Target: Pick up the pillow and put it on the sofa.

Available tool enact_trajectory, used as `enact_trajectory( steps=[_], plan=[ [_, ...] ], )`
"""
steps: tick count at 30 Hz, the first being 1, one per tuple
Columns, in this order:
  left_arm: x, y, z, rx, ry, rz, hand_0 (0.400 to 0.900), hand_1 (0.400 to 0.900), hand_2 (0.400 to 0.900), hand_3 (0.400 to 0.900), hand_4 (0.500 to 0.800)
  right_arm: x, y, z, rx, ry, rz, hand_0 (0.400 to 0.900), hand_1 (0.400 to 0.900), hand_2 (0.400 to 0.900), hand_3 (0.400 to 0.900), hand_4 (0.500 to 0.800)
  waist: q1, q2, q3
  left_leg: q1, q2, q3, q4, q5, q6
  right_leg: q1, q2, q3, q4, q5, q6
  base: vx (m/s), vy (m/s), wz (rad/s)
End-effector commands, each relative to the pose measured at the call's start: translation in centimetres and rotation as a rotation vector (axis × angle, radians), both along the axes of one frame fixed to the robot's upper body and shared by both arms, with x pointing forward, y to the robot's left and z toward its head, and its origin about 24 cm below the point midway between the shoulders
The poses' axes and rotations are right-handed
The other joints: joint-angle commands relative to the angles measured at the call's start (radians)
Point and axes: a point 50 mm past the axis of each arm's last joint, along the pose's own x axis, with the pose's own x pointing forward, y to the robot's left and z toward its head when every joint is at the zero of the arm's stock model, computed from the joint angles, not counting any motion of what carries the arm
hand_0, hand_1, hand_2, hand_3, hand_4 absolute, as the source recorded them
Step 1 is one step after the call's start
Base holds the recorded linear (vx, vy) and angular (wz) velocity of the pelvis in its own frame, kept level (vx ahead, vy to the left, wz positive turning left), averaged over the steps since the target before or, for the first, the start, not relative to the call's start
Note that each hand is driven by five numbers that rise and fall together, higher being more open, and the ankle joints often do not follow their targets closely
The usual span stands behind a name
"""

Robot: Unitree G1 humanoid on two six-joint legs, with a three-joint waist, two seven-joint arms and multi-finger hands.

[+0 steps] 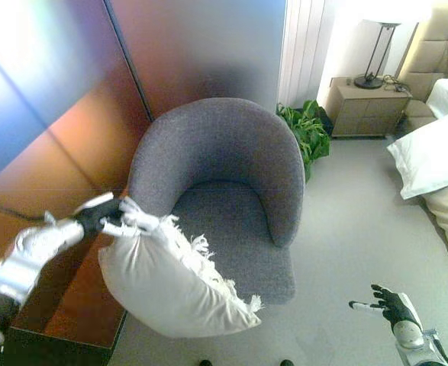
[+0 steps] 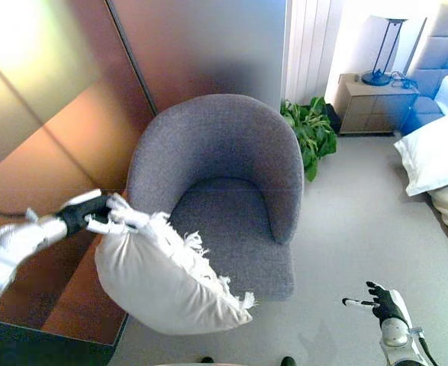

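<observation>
A white pillow (image 1: 169, 280) with a fringed edge hangs by its top corner from my left hand (image 1: 101, 216), which is shut on that corner. The pillow is held in the air against the front left of a grey rounded armchair (image 1: 231, 191), partly over the seat's left edge. My right hand (image 1: 391, 306) is low at the right over the floor, fingers straight and empty. The same scene shows in the right eye view, with the pillow (image 2: 159, 278) and left hand (image 2: 86, 213).
A brown wooden wall panel (image 1: 56, 114) stands to the left and behind the chair. A green plant (image 1: 307, 133) stands behind the chair's right side. A nightstand (image 1: 365, 107) with a lamp and a bed (image 1: 437, 160) are at the right. Grey carpet (image 1: 353, 236) lies between.
</observation>
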Motion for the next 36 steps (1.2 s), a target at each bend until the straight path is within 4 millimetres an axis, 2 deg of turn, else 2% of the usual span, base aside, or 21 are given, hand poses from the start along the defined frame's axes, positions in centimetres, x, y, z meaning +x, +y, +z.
enact_trajectory(
  steps=[1, 6, 10, 11, 12, 13, 16, 20, 25, 32, 36],
  plan=[
    [3.3, 0.1, 13.1, -0.099, -0.395, -0.008, 0.4, 0.4, 0.4, 0.4, 0.5, 2.6, -1.5, 2.6, -0.087, -0.087, 0.045, 0.9, 0.9, 0.9, 0.9, 0.8, -0.075, -0.023, -0.091, -0.039, -0.011, 0.073, 0.061, -0.056, 0.007, -0.025, -0.031, -0.013, 0.081, -0.091, 0.066, 0.07, -0.025, -0.17],
    [5.7, -0.5, 13.4, -0.153, -0.309, 0.036, 0.4, 0.4, 0.4, 0.4, 0.5, 3.0, -1.3, 2.6, -0.087, -0.074, 0.072, 0.9, 0.9, 0.9, 0.9, 0.8, -0.115, -0.018, -0.101, -0.02, -0.004, 0.095, 0.052, -0.059, 0.005, -0.033, -0.029, 0.01, 0.069, -0.077, 0.075, 0.08, -0.011, -0.2],
    [6.9, -0.5, 12.1, -0.177, -0.22, 0.1, 0.4, 0.4, 0.4, 0.4, 0.5, 3.5, -0.8, 2.5, -0.085, -0.07, 0.107, 0.9, 0.9, 0.9, 0.9, 0.8, -0.145, -0.014, -0.111, -0.006, -0.001, 0.117, 0.053, -0.067, 0.007, -0.039, -0.026, 0.03, 0.067, -0.073, 0.078, 0.09, 0.006, -0.29],
    [7.3, -0.3, 10.8, -0.255, -0.152, 0.148, 0.4, 0.4, 0.4, 0.4, 0.5, 3.9, -0.3, 2.4, -0.084, -0.066, 0.138, 0.9, 0.9, 0.9, 0.9, 0.8, -0.164, -0.014, -0.115, -0.001, -0.002, 0.126, 0.057, -0.072, 0.009, -0.044, -0.023, 0.044, 0.069, -0.073, 0.078, 0.1, 0.003, -0.38],
    [7.5, -0.1, 10.3, -0.298, -0.137, 0.186, 0.424, 0.424, 0.424, 0.424, 0.514, 4.1, 0.0, 2.3, -0.081, -0.066, 0.149, 0.9, 0.9, 0.9, 0.9, 0.8, -0.172, -0.016, -0.117, 0.001, -0.003, 0.13, 0.059, -0.076, 0.011, -0.047, -0.023, 0.052, 0.069, -0.072, 0.077, 0.14, 0.004, -0.47],
    [7.6, 0.2, 9.3, -0.376, -0.117, 0.239, 0.9, 0.9, 0.9, 0.9, 0.8, 4.2, 0.3, 2.2, -0.076, -0.066, 0.156, 0.9, 0.9, 0.9, 0.9, 0.8, -0.182, -0.017, -0.116, 0.013, -0.004, 0.134, 0.061, -0.085, 0.013, -0.04, -0.022, 0.06, 0.07, -0.077, 0.08, 0.11, -0.008, -0.36],
    [7.4, 1.3, 7.1, -0.55, -0.088, 0.375, 0.9, 0.9, 0.9, 0.9, 0.8, 4.4, 1.0, 1.8, -0.073, -0.049, 0.199, 0.9, 0.9, 0.9, 0.9, 0.8, -0.206, -0.022, -0.128, 0.017, -0.002, 0.149, 0.07, -0.09, 0.015, -0.049, -0.016, 0.079, 0.073, -0.076, 0.074, 0.11, -0.008, -0.38],
    [6.8, 2.5, 5.0, -0.679, -0.088, 0.484, 0.9, 0.9, 0.9, 0.9, 0.8, 3.9, 1.3, 1.3, -0.071, -0.014, 0.225, 0.9, 0.9, 0.9, 0.9, 0.8, -0.227, -0.029, -0.137, 0.03, 0.001, 0.167, 0.076, -0.097, 0.017, -0.048, -0.011, 0.095, 0.074, -0.08, 0.071, 0.08, -0.01, -0.29],
    [6.3, 3.3, 4.4, -0.793, -0.169, 0.572, 0.9, 0.9, 0.9, 0.9, 0.8, 3.1, 1.0, 1.0, -0.063, 0.013, 0.221, 0.9, 0.9, 0.9, 0.9, 0.8, -0.221, -0.04, -0.144, 0.035, 0.007, 0.168, 0.081, -0.103, 0.018, -0.039, -0.005, 0.096, 0.076, -0.09, 0.067, 0.02, -0.011, -0.06],
    [6.2, 2.9, 5.1, -0.958, -0.321, 0.526, 0.9, 0.9, 0.9, 0.9, 0.8, 3.0, 1.4, 0.7, -0.042, -0.001, 0.223, 0.9, 0.9, 0.9, 0.9, 0.8, -0.184, -0.052, -0.143, 0.036, 0.013, 0.142, 0.079, -0.104, 0.015, -0.023, -0.002, 0.077, 0.077, -0.101, 0.061, -0.01, -0.015, 0.08],
    [5.7, 2.8, 4.8, -1.014, -0.361, 0.507, 0.9, 0.9, 0.9, 0.9, 0.8, 3.0, 1.7, 0.6, -0.031, -0.014, 0.207, 0.9, 0.9, 0.9, 0.9, 0.8, -0.153, -0.056, -0.141, 0.03, 0.016, 0.121, 0.072, -0.1, 0.013, -0.015, -0.003, 0.06, 0.076, -0.106, 0.06, -0.04, -0.012, 0.15]
  ],
)
